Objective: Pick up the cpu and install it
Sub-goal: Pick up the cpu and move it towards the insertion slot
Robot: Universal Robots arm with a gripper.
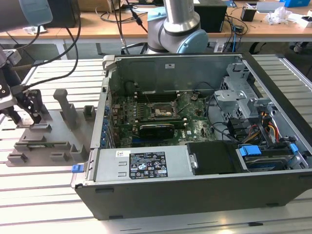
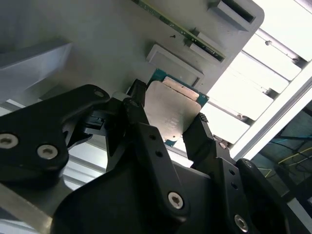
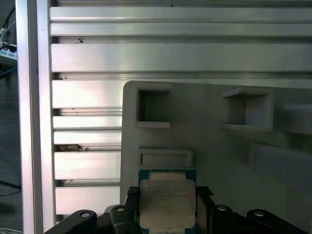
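"Claw [image 2: 168, 114] doing what?"
"Pinching the cpu [image 2: 173, 105] by two opposite edges, right at the grey fixture tray [image 1: 61, 134]."
"Which step?"
"Pick-up, I'd judge; the computer case [image 1: 195, 146] stands beside the tray. Lifting calls for a level, firm hold."

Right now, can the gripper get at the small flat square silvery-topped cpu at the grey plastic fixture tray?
Likely yes: the gripper sits over the cpu, a black finger against each of two opposite edges, seemingly closed on it. Nothing on the fixture tray blocks it.
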